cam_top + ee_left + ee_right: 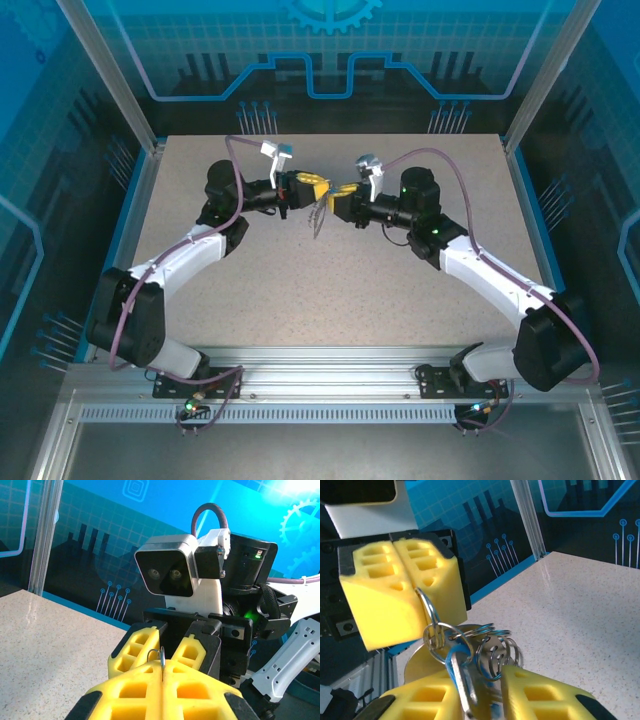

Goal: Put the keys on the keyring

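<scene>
Both arms meet in the air above the middle of the counter, so the step in hand looks like the threading itself. The left gripper is closed tight on a silver ring of the keyring, with the ring's upper arc pinched between its yellow fingers. Facing it, the right gripper has the key standing between its fingers, blue head up against the cluster of rings. Its jaws stand somewhat apart, and I cannot tell whether the pads actually clamp the key or merely flank it.

Next, I judge, the key's hole must be worked round the coil of the ring while the left gripper holds steady – a small, twisting feed.

Whether the key is already caught on a ring is hard to read, because the loops overlap. The key's blade is cut off at the frame's lower edge, and from above the dangling metal – strap included – is only a grey smear.
</scene>
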{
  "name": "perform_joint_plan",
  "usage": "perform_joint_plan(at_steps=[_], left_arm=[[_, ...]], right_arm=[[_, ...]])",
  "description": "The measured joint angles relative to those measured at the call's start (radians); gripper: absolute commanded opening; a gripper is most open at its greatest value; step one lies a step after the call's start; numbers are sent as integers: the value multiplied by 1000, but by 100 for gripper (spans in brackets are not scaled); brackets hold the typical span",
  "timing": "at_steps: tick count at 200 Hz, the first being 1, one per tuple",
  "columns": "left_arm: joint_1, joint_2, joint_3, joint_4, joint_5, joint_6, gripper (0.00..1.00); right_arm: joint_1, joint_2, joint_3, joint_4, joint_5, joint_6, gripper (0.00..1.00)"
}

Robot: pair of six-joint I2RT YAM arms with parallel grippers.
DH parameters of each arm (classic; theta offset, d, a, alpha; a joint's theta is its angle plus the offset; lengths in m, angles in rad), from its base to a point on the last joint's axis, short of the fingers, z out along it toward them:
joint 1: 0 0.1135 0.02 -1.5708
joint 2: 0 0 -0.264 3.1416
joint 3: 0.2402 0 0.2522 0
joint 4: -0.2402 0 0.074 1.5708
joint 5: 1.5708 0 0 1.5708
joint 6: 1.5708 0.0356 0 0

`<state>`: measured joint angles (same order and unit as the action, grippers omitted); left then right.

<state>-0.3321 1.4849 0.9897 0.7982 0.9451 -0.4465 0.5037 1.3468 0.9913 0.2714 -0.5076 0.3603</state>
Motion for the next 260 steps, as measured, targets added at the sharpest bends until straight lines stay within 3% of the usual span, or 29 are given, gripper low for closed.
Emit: perform_joint_plan(at_steps=[23,180,201,213,260], left_arm=[[0,-6,-2,-1,-14,0,0],[-1,-33,-42,-1,-29,0,0],[-1,-33,-45,0,-36,-1,0],[-2,-35,-45,1,-41,-1,0],[-4,-40,-51,61,-63,-45,0]], right_arm=[[2,-2,-1,-2,-11,-13,0],[52,36,19,-47,-50,-33,0],[53,36,19,-58,-50,-44,29],[55,35,19,-84,-49,-50,40],[14,-87,-45,-156,-38,-50,44]])
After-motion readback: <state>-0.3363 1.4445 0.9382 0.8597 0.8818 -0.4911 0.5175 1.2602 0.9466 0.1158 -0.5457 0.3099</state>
